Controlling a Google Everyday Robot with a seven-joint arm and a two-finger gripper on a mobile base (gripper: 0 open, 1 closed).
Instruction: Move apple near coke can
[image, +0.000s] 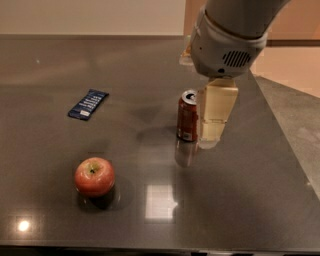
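A round red apple (94, 176) with a yellowish patch at its stem sits on the dark table (250, 200) at the front left. An upright red coke can (187, 116) with a silver top stands near the middle of the table. My gripper (212, 137) hangs from the grey arm head just right of the can, its pale translucent fingers (216, 110) pointing down close beside the can. It holds nothing and is far to the right of the apple.
A flat dark blue snack wrapper (88, 104) lies at the back left. The table's right edge (280, 130) runs diagonally behind the arm, with floor beyond. A bright light reflection (160, 201) lies on the tabletop right of the apple.
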